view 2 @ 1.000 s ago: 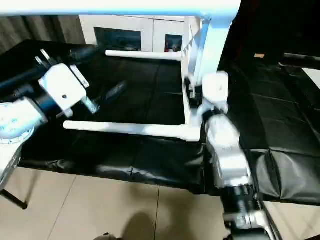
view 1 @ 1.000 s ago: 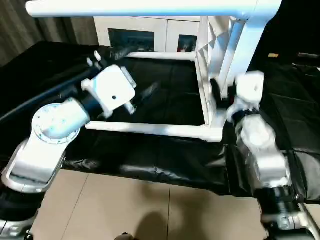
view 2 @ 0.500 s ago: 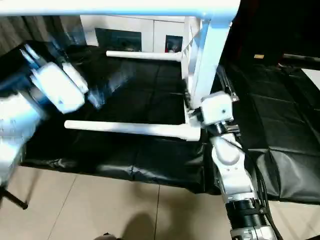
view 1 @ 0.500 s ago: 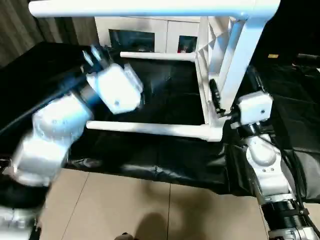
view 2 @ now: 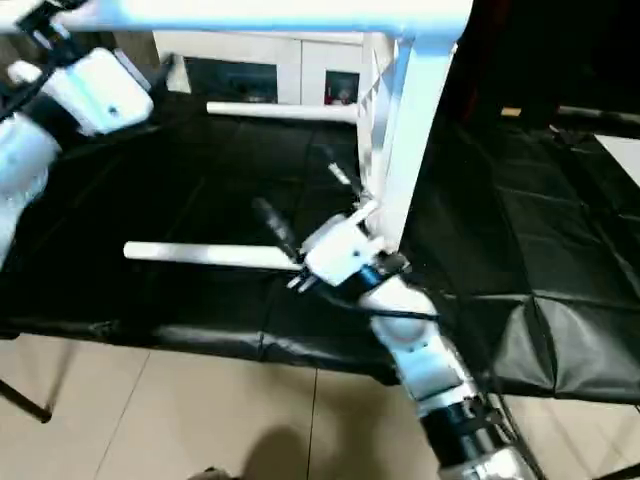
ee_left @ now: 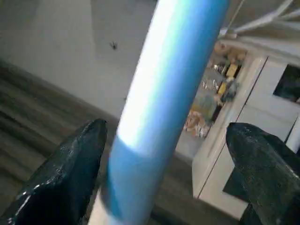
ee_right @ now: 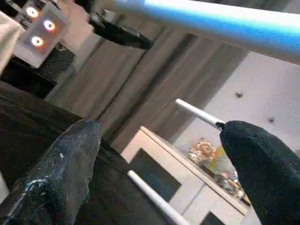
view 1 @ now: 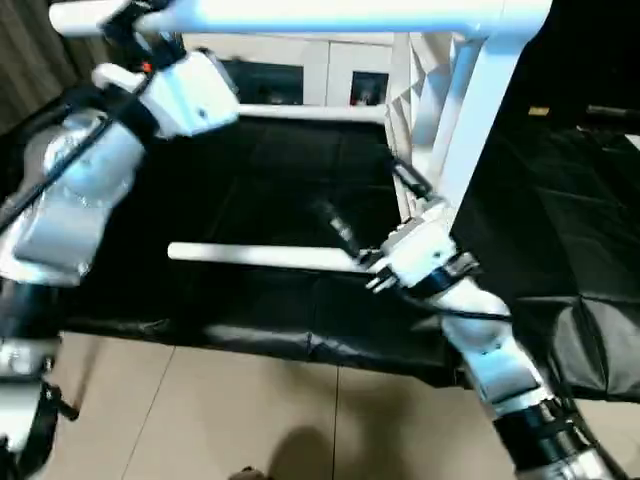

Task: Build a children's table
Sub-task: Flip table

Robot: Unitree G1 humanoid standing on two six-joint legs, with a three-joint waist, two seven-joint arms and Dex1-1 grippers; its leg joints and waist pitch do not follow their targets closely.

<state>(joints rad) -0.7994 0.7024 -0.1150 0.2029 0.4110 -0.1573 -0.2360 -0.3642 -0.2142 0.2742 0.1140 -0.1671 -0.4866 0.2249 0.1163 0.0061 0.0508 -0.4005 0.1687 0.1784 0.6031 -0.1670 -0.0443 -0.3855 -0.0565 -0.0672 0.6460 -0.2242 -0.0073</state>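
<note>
Head views: table (view 1: pixel 440 120) on its side on the black cloth (view 1: pixel 560 200), legs horizontal. Left gripper (view 1: pixel 135 30) up at the top leg (view 1: pixel 300 15); right gripper (view 1: pixel 365 225) near the lower leg's (view 1: pixel 260 257) socket end.

Left wrist: fingers (ee_left: pixel 70 173) spread wide, leg (ee_left: pixel 159 108) between them, ungrasped.

Right wrist: fingers (ee_right: pixel 61 173) parted, empty.

Likely step: checking or seating legs. Next move: close on the top leg.

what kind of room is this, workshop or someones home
Probably a furnished indoor room used as a robot test space, not a workshop: a white cabinet with dark glass doors stands behind, grey curtains hang along the wall, and the floor is beige tile.
</note>
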